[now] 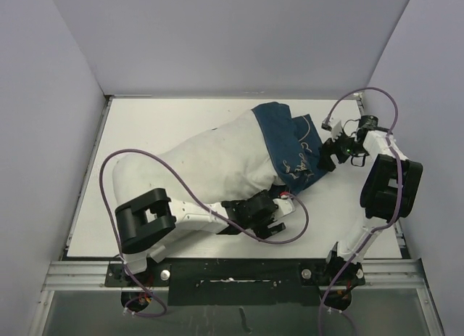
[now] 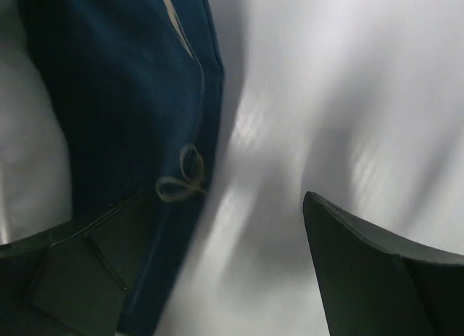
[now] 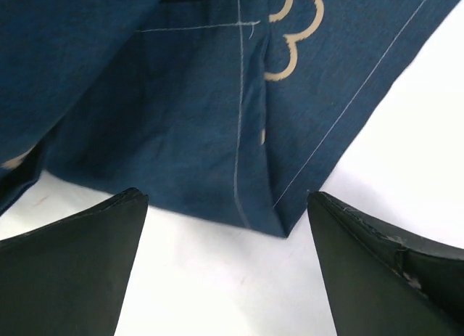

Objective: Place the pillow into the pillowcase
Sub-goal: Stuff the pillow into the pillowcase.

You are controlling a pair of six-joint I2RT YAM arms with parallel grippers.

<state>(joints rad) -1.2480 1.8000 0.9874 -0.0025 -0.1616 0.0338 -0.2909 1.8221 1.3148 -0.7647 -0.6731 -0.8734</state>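
Here, the pillow (image 1: pixel 196 169) is a big soft white thing, lumpy and full of wrinkles. Only one end of it is inside the pillowcase (image 1: pixel 293 140); the greater part comes out of the pillowcase's mouth and lies bare on the tabletop (image 1: pixel 167 122). The pillowcase is navy-blue woven cloth with cream outline drawings and cursive script and pale stitching along its hems. It sits crumpled like a cap on that end of the pillow.

The left fingers (image 2: pixel 377 278), dark and wedge-shaped, stand wide apart right at the pillowcase's open hem, with the blue edge and the white tabletop between them. They grip nothing, and I cannot tell if one of them touches the cloth. The right fingers (image 3: pixel 72 263) are at the opposite, closed side of the pillowcase, also spread wide. A stitched corner of the blue cloth lies loose between them, not pinched.

Around the pillowcase the tabletop is smooth, glossy and white. Plain pale grey walls (image 1: pixel 217 38) close it in behind the pillowcase and on both sides. A metal rail (image 1: pixel 80 274) runs along the tabletop's edge on the near side of the pillowcase.
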